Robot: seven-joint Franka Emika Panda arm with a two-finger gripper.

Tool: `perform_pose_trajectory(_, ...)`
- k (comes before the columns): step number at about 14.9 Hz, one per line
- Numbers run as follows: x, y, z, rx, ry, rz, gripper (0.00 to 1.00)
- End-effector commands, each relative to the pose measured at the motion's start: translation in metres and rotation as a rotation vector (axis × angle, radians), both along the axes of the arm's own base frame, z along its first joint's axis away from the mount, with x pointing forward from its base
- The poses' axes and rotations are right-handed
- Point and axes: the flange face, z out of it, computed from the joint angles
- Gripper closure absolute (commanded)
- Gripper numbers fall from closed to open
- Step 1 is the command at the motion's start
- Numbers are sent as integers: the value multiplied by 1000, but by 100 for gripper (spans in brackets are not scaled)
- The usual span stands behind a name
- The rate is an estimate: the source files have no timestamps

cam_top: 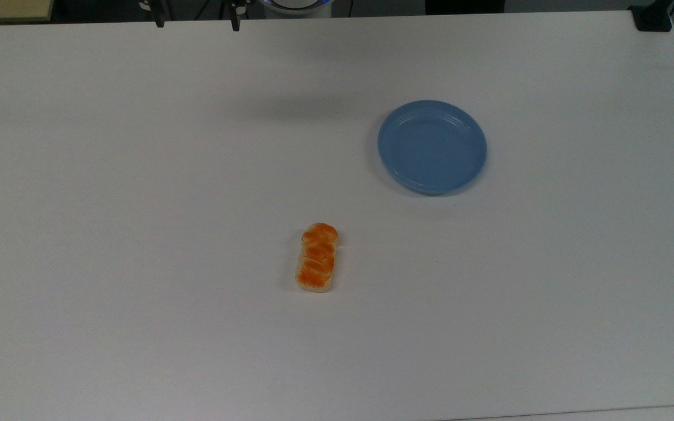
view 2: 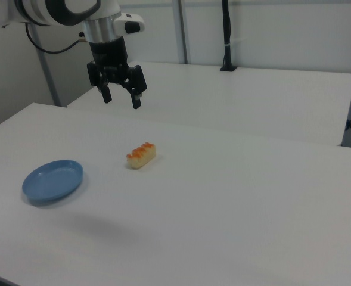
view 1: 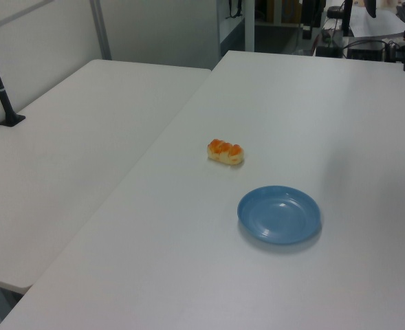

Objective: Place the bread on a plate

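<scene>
- Top view: the bread (cam_top: 317, 257) lies flat on the white table (cam_top: 138, 234), glazed side up, its long axis running roughly up and down the picture. The plate (cam_top: 432, 146) sits well apart from it, toward the top view's upper right, and carries nothing. Bare table lies between the two.
- Left view: the bread (view 1: 225, 152) rests beyond the plate (view 1: 280, 214), apart from it and not touching. A second table (view 1: 64, 151) adjoins on the left view's left.
- Right view: the gripper (view 2: 121, 97) hangs high above the table, holding nothing, its fingers spread wide. The bread (view 2: 141, 155) lies below it and slightly to the right view's right; the plate (view 2: 53, 180) lies toward the right view's lower left.
- Status, as judged: the transfer has not begun; the bread is on the table, not on the plate.
- Risk, alignment: a descent off the bread's centre could let one finger land on the glazed top and push the roll aside.
- Risk, orientation: closing across the long axis instead of the narrow sides may exceed the finger spread, or the roll may pivot out.
- Risk, grip: the rounded, glossy-looking top may slip if caught too high; a low grasp on the pale sides looks safer.
- Risk, placement: a release near the ridged rim could leave the bread half off the plate, or nudge the light-looking plate.
</scene>
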Motion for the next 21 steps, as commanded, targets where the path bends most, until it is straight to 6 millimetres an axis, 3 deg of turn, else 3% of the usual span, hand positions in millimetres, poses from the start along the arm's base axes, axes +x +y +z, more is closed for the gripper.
perform_pose_trajectory(1, -2, 1, 4, 15, -11, -3, 0)
perform_pose_trajectory(9, 10, 2, -8, 18, -24, -43, 0)
perform_pose_trajectory(13, 29, 5, -35, 12, -7, -105, 0)
perform_pose_trajectory(14, 38, 20, -45, 7, -9, -111, 0)
perform_pose_trajectory(21, 77, 62, -102, -7, -23, -163, 0)
